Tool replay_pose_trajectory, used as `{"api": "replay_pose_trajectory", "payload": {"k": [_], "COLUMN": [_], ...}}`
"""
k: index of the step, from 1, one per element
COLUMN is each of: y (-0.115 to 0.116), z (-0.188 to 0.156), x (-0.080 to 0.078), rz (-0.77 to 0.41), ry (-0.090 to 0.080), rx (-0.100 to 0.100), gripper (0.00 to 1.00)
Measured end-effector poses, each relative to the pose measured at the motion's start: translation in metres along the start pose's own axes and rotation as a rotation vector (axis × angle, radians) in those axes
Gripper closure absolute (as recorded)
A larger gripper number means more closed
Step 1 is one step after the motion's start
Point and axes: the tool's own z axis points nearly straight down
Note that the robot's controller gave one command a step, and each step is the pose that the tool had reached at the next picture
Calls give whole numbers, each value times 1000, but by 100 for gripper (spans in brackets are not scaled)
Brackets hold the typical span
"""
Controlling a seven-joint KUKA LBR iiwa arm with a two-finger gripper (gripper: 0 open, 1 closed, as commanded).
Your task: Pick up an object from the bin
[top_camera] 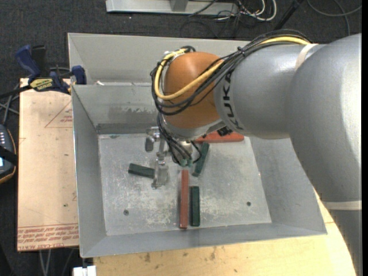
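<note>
Close to the front wall of the bin point(86, 165) a red stick point(184, 203) and a dark green bar point(195, 207) lie side by side, touching. Behind them, about mid-floor, my gripper point(159, 176) hangs low, just beside a small dark green block point(140, 170) on its left. I cannot tell how far it is open, nor whether it has hold of anything. Farther back, half under my wrist, lie a tilted green piece point(202, 157) and an orange thing point(221, 135).

You'll find the gripper point(159, 176) near the middle of the bin point(86, 154), with a short block point(140, 170) just to its left. To its right lie the longer bar point(184, 199) and the shorter bar point(195, 204), side by side. Behind them is a slanted piece point(201, 158), perhaps partly under the arm.
</note>
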Motion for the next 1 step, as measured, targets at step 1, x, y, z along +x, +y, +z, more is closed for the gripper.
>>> {"api": "replay_pose_trajectory", "payload": {"k": [1], "y": [-6], "z": [1], "x": [3], "rz": [149], "ry": [0], "rx": [1], "gripper": [0]}}
